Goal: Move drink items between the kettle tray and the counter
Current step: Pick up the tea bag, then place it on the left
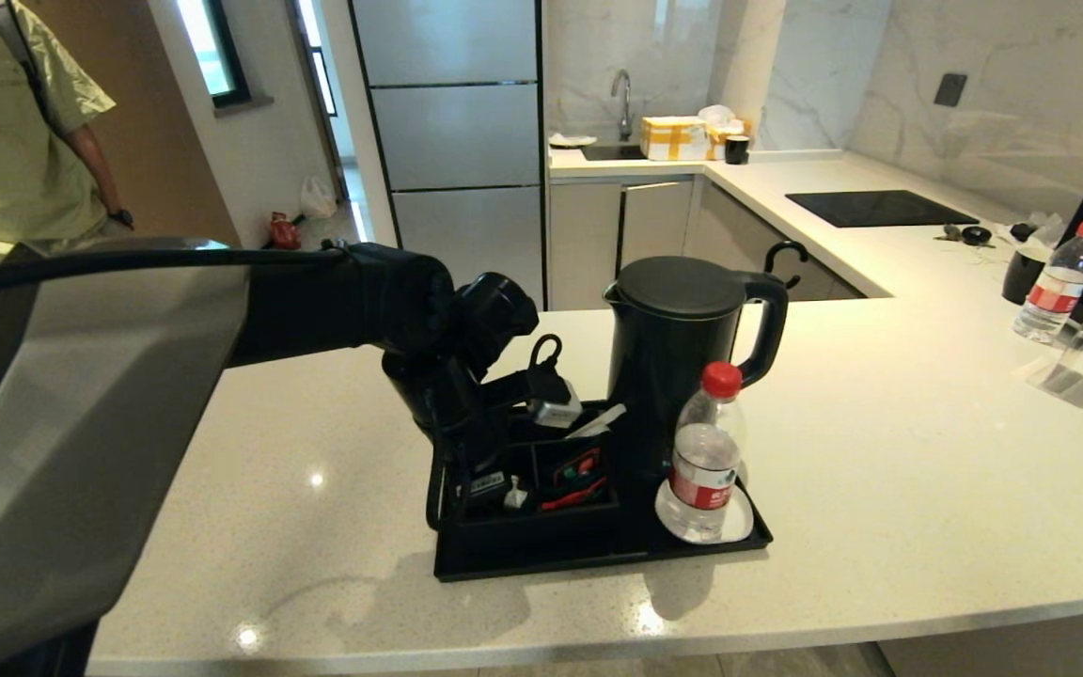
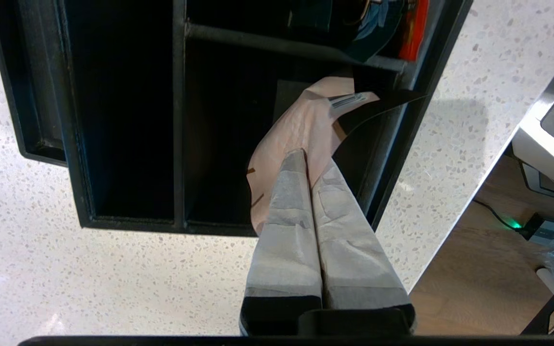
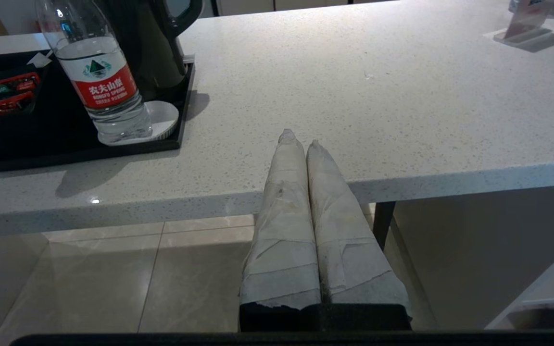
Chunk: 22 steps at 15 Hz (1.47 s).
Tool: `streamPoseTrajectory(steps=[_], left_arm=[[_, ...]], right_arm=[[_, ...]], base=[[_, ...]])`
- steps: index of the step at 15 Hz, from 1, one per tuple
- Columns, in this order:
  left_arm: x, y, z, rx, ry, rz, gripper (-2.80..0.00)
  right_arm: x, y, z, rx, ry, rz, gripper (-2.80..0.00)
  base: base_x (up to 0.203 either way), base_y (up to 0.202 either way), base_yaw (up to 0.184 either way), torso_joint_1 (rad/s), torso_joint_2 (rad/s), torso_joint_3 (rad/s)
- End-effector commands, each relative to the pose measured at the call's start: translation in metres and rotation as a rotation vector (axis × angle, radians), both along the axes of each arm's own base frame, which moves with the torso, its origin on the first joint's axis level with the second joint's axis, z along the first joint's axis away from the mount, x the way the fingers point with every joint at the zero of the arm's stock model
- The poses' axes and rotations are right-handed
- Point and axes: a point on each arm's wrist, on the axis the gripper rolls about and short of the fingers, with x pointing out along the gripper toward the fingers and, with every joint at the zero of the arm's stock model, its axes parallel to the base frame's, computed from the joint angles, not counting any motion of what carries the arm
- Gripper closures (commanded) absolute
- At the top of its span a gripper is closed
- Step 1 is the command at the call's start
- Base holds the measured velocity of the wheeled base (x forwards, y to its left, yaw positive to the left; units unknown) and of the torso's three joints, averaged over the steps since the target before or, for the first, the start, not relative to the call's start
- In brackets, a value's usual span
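Left gripper (image 2: 313,161) pinched tight on the pale pink sachet (image 2: 301,129), directly above the divided compartments at the near-left end of the kettle tray (image 1: 598,555). Sachet partly inside its compartment, so judged mid-pick. Next: straight lift clear of the dividers, then across the tray rim to the counter (image 1: 880,451) beside it. Kettle (image 1: 668,357) upright at the tray's far end. Right gripper (image 3: 298,139) closed and empty, parked by the counter edge, well right of the tray.
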Motion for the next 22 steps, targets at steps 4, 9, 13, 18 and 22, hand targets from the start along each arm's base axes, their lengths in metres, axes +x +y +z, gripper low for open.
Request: streamPoseTrajectory(steps=[4, 9, 13, 18, 22], left_arm=[[0.000, -0.001, 0.004, -0.022, -0.015, 0.008, 0.00], [-0.001, -0.003, 0.041, -0.188, -0.170, 0.076, 0.00], [-0.004, -0.001, 0.048, -0.209, -0.178, 0.104, 0.00], [-0.018, 0.008, 0.074, -0.285, -0.197, 0.187, 0.00], [-0.021, 0.010, 0.084, -0.347, -0.196, 0.283, 0.00]], right_arm=[[0.000, 0.000, 0.000, 0.000, 0.001, 0.000, 0.00], [0.000, 0.000, 0.000, 0.000, 0.002, 0.000, 0.00], [0.000, 0.000, 0.000, 0.000, 0.002, 0.000, 0.00], [0.000, 0.000, 0.000, 0.000, 0.000, 0.000, 0.00], [0.000, 0.000, 0.000, 0.000, -0.001, 0.000, 0.00]], base=[[0.000, 0.000, 0.000, 0.000, 0.00, 0.000], [0.000, 0.000, 0.000, 0.000, 0.00, 0.000], [0.000, 0.000, 0.000, 0.000, 0.00, 0.000], [0.000, 0.000, 0.000, 0.000, 0.00, 0.000], [0.000, 0.000, 0.000, 0.000, 0.00, 0.000]])
